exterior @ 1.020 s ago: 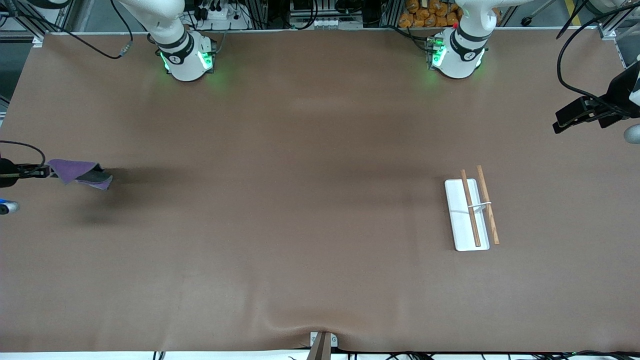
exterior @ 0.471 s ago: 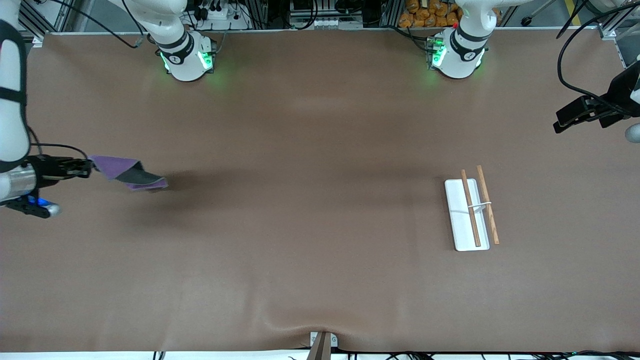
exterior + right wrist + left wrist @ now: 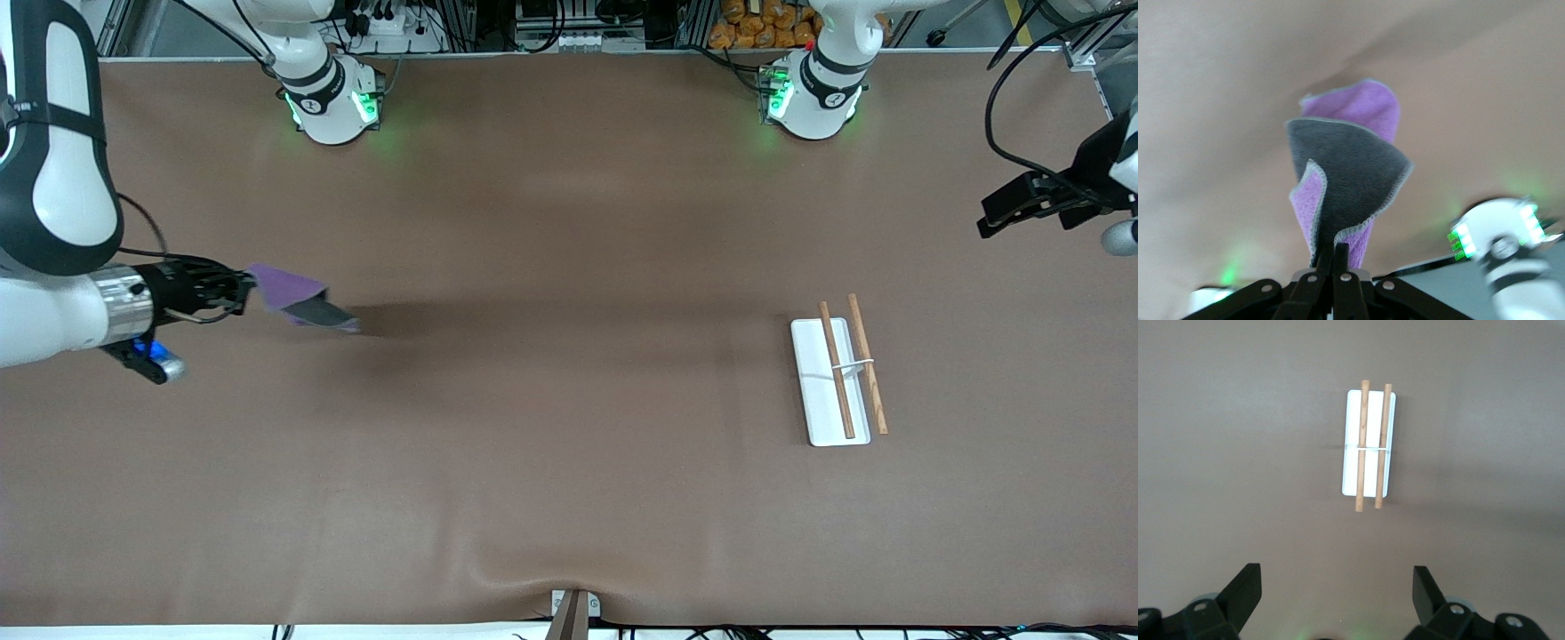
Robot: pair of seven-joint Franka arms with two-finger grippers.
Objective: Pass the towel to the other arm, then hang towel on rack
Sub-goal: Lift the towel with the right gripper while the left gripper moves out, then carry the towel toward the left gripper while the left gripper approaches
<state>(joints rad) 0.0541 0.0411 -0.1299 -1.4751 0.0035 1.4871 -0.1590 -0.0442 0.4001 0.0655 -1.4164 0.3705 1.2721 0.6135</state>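
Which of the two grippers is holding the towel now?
The right gripper, over the right arm's end of the table, is shut on the towel. The left gripper, over the left arm's end, is open and holds nothing.

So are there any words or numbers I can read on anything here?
None can be read.
The towel, held in the shut right end effector, is plain.
The rack is plain.
The open left end effector is plain.
Small marks on the robot bases are too small to read.

Even overhead light, desk point(image 3: 569, 462) evenly lit, no glare. Soft dark shadow on desk beside towel point(image 3: 298, 300). Green LED glow around arm bases. Right wrist view motion-blurred, background out of focus; front view sharp.
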